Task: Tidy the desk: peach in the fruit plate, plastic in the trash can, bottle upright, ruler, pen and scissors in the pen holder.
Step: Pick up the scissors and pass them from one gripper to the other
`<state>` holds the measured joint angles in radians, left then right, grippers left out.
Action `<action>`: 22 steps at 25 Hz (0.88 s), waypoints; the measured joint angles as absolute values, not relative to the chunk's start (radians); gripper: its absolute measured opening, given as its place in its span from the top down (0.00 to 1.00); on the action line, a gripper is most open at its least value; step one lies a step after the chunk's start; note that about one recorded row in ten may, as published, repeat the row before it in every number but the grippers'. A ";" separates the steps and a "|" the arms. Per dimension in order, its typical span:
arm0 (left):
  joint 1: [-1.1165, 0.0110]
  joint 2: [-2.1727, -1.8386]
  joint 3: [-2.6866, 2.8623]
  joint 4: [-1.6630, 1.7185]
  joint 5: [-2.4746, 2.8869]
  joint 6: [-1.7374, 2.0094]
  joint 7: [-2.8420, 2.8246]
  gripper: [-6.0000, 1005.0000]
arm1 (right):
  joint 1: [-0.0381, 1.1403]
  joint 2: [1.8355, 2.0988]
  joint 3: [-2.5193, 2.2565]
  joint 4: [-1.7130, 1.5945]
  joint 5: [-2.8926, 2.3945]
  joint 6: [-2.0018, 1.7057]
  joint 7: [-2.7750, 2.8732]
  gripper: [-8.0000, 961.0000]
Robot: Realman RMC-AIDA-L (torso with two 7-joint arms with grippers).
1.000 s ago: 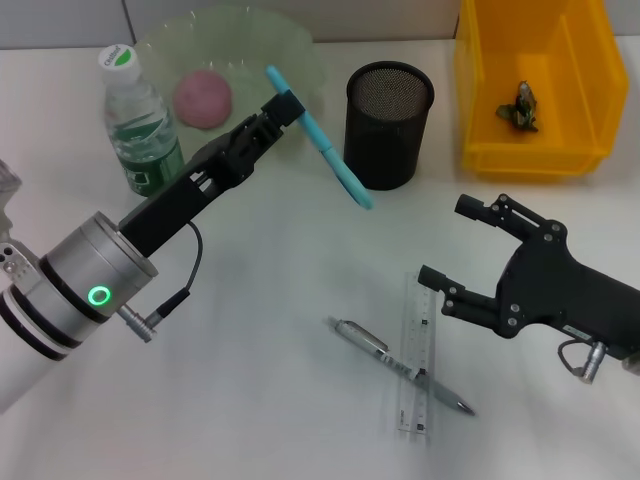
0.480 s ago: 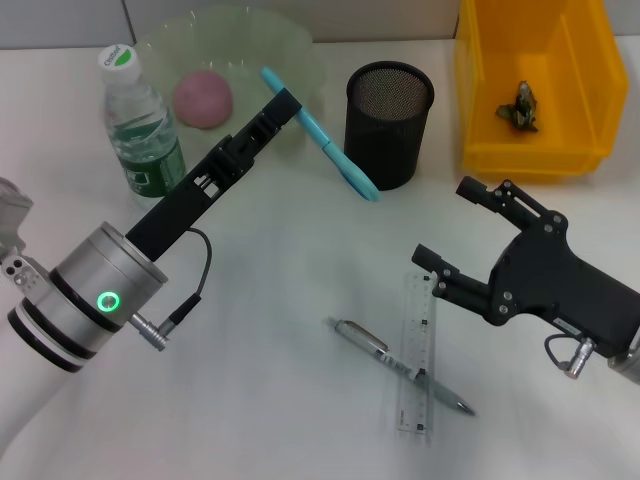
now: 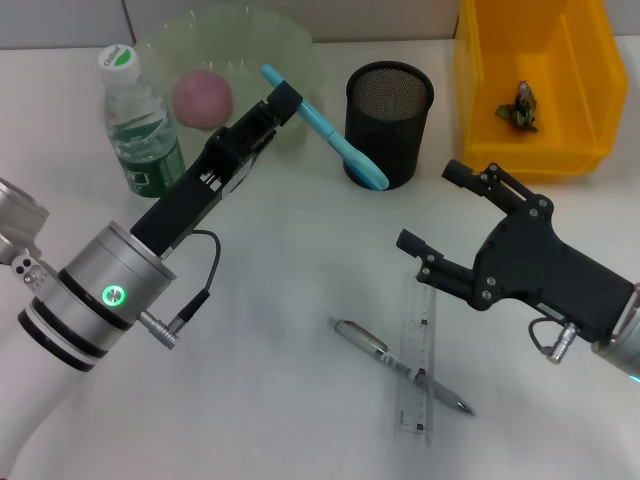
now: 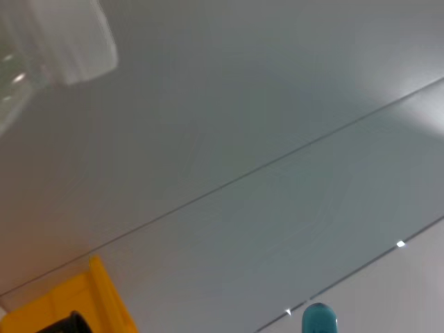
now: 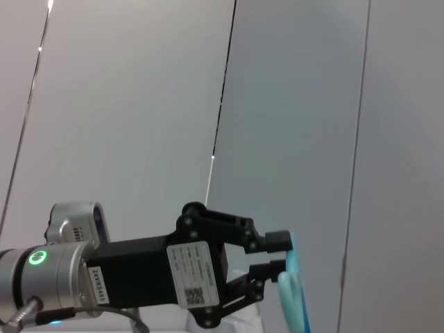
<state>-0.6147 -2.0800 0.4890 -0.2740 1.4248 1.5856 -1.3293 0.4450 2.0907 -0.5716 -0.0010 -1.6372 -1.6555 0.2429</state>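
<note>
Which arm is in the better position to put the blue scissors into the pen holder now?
The left. The left gripper is shut on the blue scissors, whose lower end hangs beside the black mesh pen holder. The right gripper is open, holds nothing, and hovers above the ruler.

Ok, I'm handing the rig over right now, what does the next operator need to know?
Left claw: shut on the light-blue scissors, held tilted beside the black mesh pen holder, not yet in.
Right claw: open, empty, above the clear plastic ruler.
Done: pink peach in the green fruit plate, crumpled plastic in the yellow bin, water bottle upright.
Left: scissors, ruler and the silver pen lying across it.
</note>
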 joint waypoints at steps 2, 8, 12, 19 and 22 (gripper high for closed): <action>-0.610 -2.080 0.459 -0.274 1.445 1.567 -1.348 0.74 | 0.450 2.091 -0.570 0.006 -1.634 -1.652 0.233 0.15; -0.609 -2.080 0.435 -0.289 1.457 1.545 -1.376 0.74 | 0.479 2.091 -0.556 0.015 -1.630 -1.629 0.227 0.15; -0.608 -2.080 0.418 -0.303 1.456 1.532 -1.394 0.74 | 0.495 2.091 -0.540 0.019 -1.630 -1.614 0.211 0.15; -0.605 -2.082 0.404 -0.328 1.456 1.523 -1.412 0.73 | 0.535 2.092 -0.533 0.053 -1.629 -1.605 0.145 0.15; -0.606 -2.082 0.398 -0.336 1.456 1.522 -1.415 0.73 | 0.544 2.092 -0.533 0.062 -1.630 -1.600 0.134 0.15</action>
